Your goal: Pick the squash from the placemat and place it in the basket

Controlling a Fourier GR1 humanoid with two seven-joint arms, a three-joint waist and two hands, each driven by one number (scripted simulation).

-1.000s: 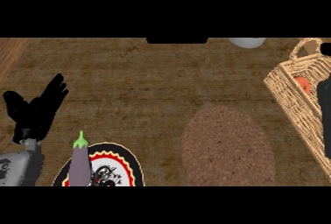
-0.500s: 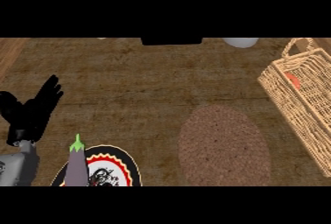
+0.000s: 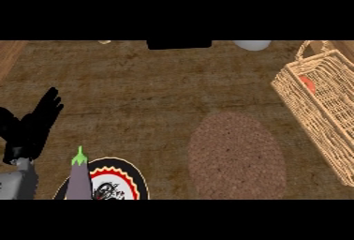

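Wicker framed the one orange patch you could see: the squash (image 3: 308, 84) sat inside the basket (image 3: 325, 122) at the right edge, showing through the weave near the upper end. The placemat (image 3: 236, 155) lay bare, near the basket but apart from it.

Your left hand (image 3: 31, 126) rested at the left edge, open, fingers straight and pointing up, holding nothing. Your right hand showed nowhere, so I could not tell its state.

By my reading the placing was as good as done, and what remained was the withdrawal. To do that well, you wanted to bring the right arm away without brushing the rim or wall (the basket looked tilted from this angle, and a nudge might shift it). You also wanted to leave the left hand where it was, well clear of the eggplant (image 3: 79, 180) and its plate (image 3: 128, 180).

As for how the squash pointed, too little of it showed. The patch looked slightly taller than wide, hinting at a long axis running up and down the view, but I could not tell neck from base.
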